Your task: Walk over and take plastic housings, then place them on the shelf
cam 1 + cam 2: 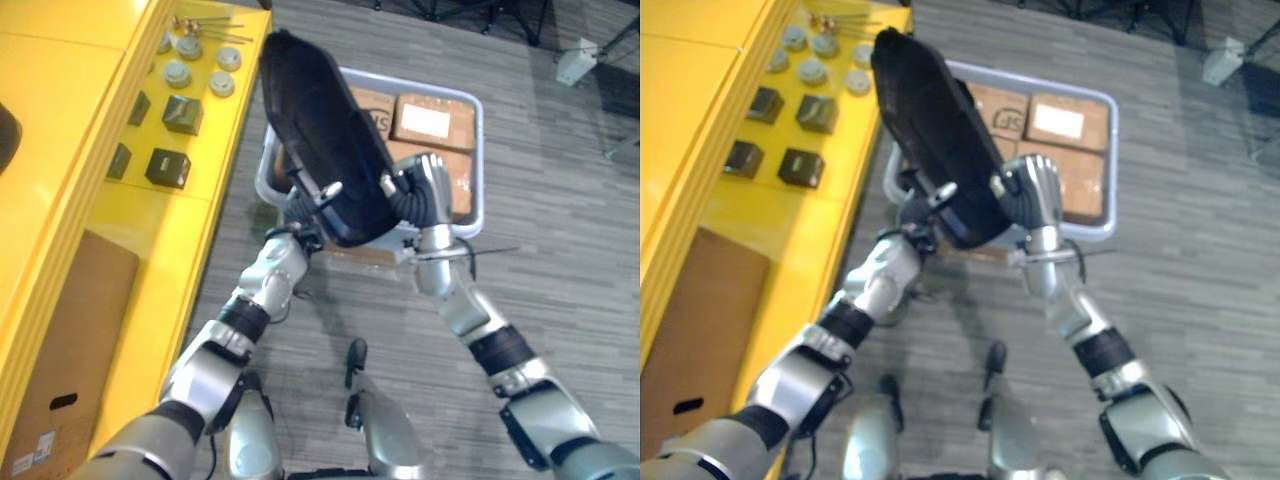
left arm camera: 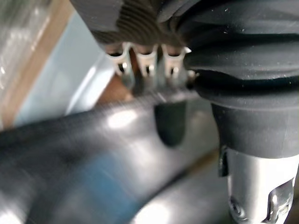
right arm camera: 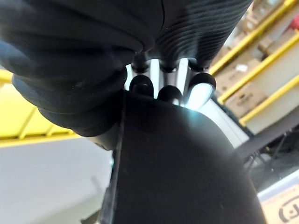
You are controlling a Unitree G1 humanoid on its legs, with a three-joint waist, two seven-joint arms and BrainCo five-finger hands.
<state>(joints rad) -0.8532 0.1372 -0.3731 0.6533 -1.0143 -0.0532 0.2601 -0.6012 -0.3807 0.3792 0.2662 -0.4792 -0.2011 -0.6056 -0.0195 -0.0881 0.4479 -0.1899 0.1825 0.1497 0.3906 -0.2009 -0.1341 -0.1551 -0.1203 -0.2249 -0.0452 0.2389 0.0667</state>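
The plastic housing (image 1: 325, 150) is long, black and smooth. I hold it up in my right hand in the middle of the frame. It is off the floor, above the grey bin (image 1: 478, 160) with brown boxes (image 1: 432, 120) in it. My left hand (image 1: 303, 205) is at its lower end from the left, with fingers still spread and not yet gripping. My right hand (image 1: 425, 185) grips the same end from the right, with fingers hooked over the rim. Only my right hand is clamped on it.

The long way of the housing runs from my hands toward the upper left of the frame. Its far tip is near the corner of the yellow shelf (image 1: 60, 180). The shelf fills the left side of the frame, so my left hand is the nearer one. Small dark blocks (image 1: 167, 168) and round grey parts (image 1: 177, 73) sit on the shelf near that tip. I think the housing must swing left to a bare spot without bumping them.
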